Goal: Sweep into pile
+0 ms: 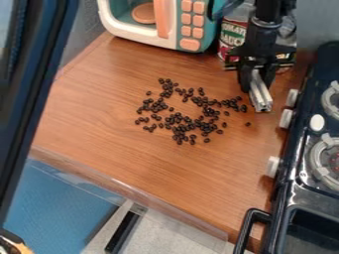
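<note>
Wood-grain worktop (99,119), toy microwave (171,31) and can (232,37) along the back, black stove (296,198) beside | tool (257,82) near the stove, clenched on a silver bar (261,96) | dark beans (177,119) strewn across the worktop, nearest ones just beside the bar's lower end, away from the stove

counter (92,119): smooth wood-grain | stove (301,181): glossy black | beans (177,119): matt (darkish)
</note>
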`<state>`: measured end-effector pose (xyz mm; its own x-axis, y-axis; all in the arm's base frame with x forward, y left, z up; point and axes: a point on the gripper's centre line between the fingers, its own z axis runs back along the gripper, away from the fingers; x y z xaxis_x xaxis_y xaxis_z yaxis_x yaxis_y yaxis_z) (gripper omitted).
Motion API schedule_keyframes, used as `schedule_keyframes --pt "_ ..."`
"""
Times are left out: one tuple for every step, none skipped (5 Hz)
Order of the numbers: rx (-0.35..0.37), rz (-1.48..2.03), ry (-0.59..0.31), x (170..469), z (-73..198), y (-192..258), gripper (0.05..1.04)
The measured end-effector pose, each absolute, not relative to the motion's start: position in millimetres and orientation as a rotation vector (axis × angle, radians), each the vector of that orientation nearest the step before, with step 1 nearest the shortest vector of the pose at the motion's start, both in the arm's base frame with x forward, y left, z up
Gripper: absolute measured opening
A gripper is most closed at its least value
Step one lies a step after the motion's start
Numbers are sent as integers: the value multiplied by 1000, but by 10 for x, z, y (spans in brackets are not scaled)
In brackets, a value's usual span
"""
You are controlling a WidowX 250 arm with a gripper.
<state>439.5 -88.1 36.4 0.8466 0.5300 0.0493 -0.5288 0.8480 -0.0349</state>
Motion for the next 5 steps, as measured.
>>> schedule_keyframes --pt "-17 579 -44 4388 275 -885 390" --pt "-17 604 -33 4383 200 -898 390" --pt "-24 624 -45 4402 197 -908 390" --pt "-5 633 -49 4366 118 -892 390" --pt "0 631 -61 4301 79 -862 390"
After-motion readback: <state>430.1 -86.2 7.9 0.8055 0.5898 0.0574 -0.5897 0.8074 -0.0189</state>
